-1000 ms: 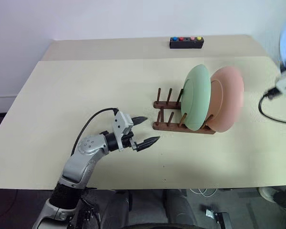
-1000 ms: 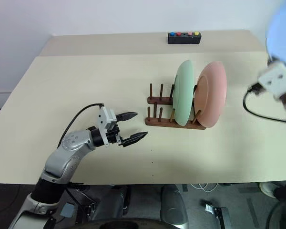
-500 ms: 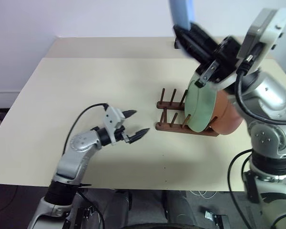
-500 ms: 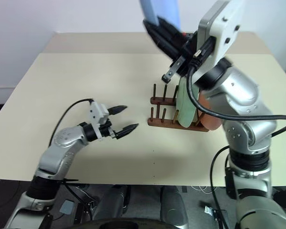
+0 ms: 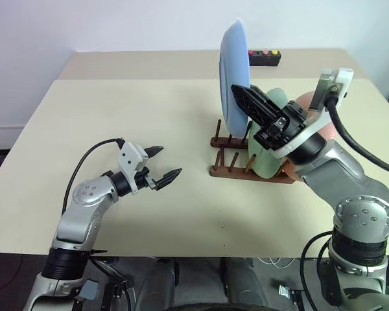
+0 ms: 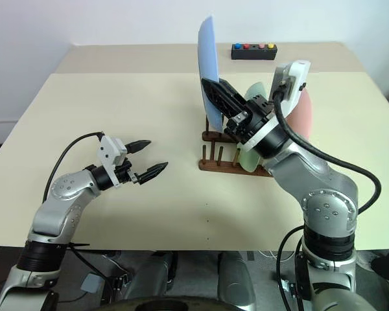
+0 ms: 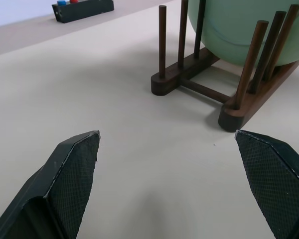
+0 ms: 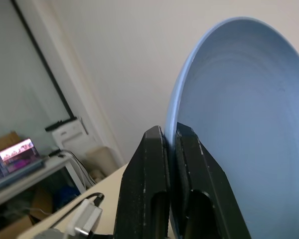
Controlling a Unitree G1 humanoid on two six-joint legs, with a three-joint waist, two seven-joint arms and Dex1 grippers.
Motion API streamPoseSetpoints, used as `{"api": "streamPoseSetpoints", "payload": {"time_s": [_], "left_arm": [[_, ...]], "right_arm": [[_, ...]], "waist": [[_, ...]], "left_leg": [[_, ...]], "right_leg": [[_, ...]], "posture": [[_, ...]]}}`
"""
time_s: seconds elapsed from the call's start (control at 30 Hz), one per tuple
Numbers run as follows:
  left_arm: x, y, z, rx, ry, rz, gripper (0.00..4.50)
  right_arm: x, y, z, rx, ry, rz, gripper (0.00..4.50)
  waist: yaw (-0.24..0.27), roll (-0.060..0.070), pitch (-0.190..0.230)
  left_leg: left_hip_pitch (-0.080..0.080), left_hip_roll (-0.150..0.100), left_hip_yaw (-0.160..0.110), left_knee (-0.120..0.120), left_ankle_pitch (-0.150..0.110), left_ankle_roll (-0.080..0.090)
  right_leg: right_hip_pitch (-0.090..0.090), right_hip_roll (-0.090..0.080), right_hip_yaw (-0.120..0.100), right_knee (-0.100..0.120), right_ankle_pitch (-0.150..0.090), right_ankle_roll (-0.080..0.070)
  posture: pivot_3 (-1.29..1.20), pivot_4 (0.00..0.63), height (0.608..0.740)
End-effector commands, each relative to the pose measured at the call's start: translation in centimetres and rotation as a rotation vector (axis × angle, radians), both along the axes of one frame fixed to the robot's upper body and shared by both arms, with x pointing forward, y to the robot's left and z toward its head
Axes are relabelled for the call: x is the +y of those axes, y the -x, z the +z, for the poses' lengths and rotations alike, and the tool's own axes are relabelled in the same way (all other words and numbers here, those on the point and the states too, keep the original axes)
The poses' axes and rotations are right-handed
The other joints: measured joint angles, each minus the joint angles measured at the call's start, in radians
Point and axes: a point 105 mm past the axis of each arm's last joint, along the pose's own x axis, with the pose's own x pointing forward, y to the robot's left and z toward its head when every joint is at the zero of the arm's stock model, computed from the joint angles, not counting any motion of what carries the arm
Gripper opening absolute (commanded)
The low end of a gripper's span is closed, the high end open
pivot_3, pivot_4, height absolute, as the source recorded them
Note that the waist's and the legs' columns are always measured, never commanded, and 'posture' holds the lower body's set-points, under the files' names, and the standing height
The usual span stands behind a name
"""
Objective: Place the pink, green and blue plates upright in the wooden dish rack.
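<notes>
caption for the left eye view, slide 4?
Right gripper holds the blue plate upright above the wooden dish rack, green plate already racked.

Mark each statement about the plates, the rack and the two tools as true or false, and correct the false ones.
1. The right tool holds the blue plate by its rim. True.
2. The green plate lies flat on the table. False: it stands upright in the wooden dish rack.
3. The left tool is open and holds nothing. True.
4. The blue plate already sits between the pegs. False: it is held above the rack.
5. The pink plate stands behind the green one. True.
</notes>
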Motion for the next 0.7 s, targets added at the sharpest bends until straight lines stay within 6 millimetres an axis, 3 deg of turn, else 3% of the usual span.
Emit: {"api": "streamPoseSetpoints", "payload": {"time_s": [0.03,0.7], "left_arm": [[-0.3,0.1,1.3,-0.052,0.005,-0.020,4.50],[-0.5,-0.1,1.4,-0.054,0.003,-0.024,4.50]], "right_arm": [[-0.1,0.8,1.0,-0.013,-0.054,0.018,0.08],[0.3,0.7,-1.1,0.125,-0.111,-0.004,0.08]], "waist": [[-0.001,0.000,0.000],[0.000,0.000,0.000]], "left_leg": [[0.000,0.000,0.000,0.000,0.000,0.000],[0.000,0.000,0.000,0.000,0.000,0.000]], "right_leg": [[0.000,0.000,0.000,0.000,0.000,0.000],[-0.001,0.000,0.000,0.000,-0.001,-0.001]], "posture": [[0.00,0.150,0.740],[0.00,0.150,0.740]]}}
